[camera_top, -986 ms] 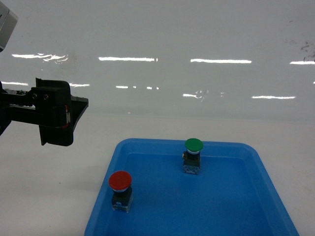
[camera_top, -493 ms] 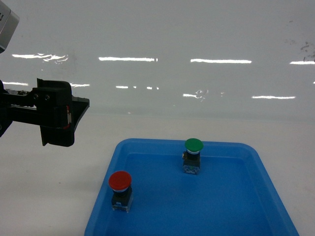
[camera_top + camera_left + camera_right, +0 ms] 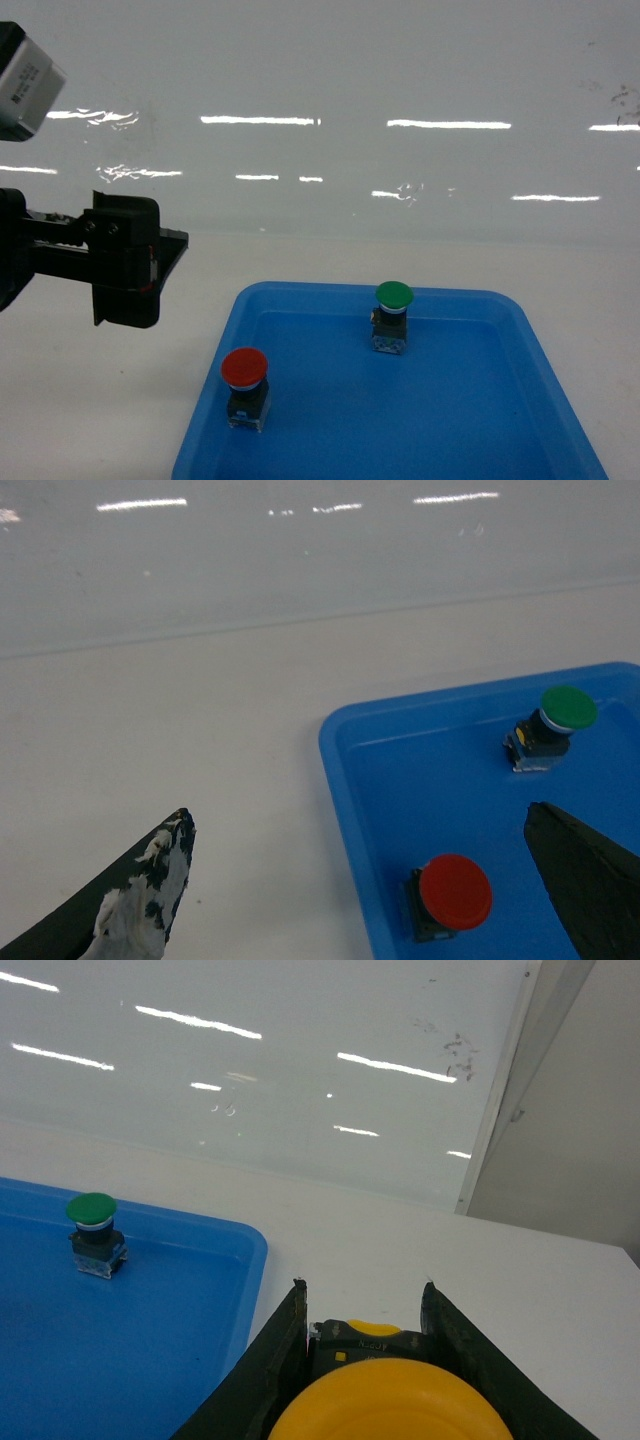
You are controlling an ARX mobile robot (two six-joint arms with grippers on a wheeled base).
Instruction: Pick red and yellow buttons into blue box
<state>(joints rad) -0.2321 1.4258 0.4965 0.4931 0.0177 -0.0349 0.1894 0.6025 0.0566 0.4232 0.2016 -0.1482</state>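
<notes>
Right gripper: dark fingers closed on either side of the yellow button, whose dark base shows between them and whose yellow cap fills the bottom of the right wrist view. Not seen in the head view.

Left gripper: fingers spread wide, holding nothing; one worn, white-flecked tip over the bare worktop, the other over the tray interior. In the head view this gripper hangs above the worktop, left of the tray and apart from it.

Red button: upright on its blocky base, in the near-left part of the shallow blue tray, close to the left wall. Lies between the spread left fingers in the left wrist view, untouched.

Green button: upright near the far wall of the same tray, well apart from the red one.

Worktop: white, glossy white wall panel behind. Deep blue box: not in view.
</notes>
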